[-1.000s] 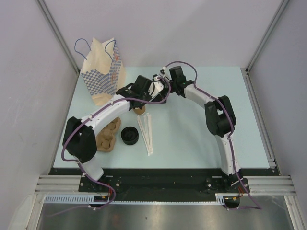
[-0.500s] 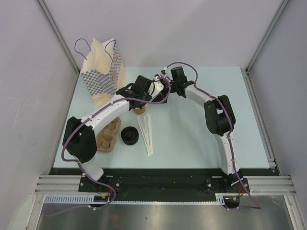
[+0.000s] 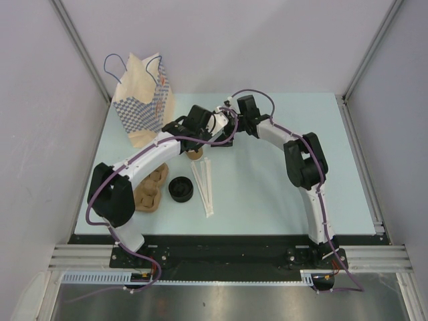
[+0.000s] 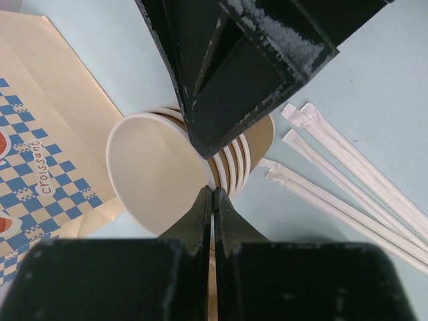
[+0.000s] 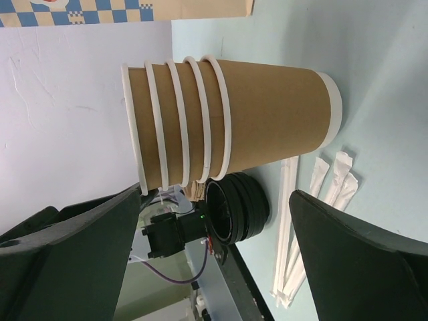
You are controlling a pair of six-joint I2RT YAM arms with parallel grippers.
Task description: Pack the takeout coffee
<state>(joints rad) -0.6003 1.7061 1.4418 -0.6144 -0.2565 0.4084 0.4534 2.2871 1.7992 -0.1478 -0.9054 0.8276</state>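
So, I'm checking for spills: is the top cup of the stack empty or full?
Empty. The left wrist view looks into the top cup and shows only a bare white inside, with no liquid.

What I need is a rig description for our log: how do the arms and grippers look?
The left arm and right arm have white tubular links, bulky black joint housings and a purple cable looped alongside. The left gripper and right gripper have black, angular fingers; no markings visible.
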